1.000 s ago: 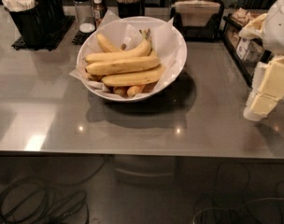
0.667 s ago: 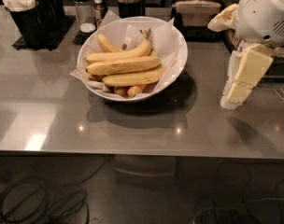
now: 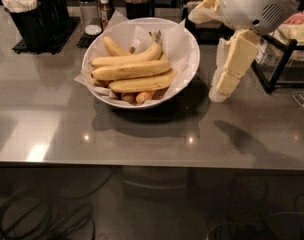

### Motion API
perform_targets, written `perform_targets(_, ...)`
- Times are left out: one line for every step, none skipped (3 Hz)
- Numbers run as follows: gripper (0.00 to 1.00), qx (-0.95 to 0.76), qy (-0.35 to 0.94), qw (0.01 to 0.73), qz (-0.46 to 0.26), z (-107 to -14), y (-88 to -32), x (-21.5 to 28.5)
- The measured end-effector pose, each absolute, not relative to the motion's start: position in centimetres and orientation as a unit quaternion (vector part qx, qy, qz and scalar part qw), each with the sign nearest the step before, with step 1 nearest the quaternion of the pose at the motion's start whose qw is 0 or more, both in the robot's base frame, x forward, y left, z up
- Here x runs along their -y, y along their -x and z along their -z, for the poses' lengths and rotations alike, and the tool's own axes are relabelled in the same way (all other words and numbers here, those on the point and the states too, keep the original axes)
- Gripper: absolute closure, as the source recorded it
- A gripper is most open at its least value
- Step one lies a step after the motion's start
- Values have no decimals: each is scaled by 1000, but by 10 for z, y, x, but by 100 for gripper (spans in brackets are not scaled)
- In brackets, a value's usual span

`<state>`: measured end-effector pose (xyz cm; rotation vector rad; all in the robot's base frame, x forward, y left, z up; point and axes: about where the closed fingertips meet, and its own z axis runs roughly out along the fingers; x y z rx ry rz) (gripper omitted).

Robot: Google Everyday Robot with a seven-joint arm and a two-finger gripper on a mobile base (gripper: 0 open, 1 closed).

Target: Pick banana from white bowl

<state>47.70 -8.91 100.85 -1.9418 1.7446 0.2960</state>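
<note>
Ripe yellow bananas lie piled in the large round white paper-lined bowl on the grey metal surface. The cream-coloured pincer hangs tip-down just beside the bowl, not touching it (apart or together: cannot tell).

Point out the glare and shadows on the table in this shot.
Camera view: overhead light leaves small bright glints and one pale patch near the front edge of the grey table; the white bowl of bananas casts a dark shadow toward the camera; the gripper, hanging right of the bowl, throws its own separate shadow.
</note>
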Motion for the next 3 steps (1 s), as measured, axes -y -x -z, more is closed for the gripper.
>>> perform_targets(0, -649, 705, 265, -108, -1009, -477, 91)
perform_targets(0, -639, 709, 272, -121, -1002, -495, 74)
perform_targets(0, -624, 723, 255, -153, -985, -519, 50)
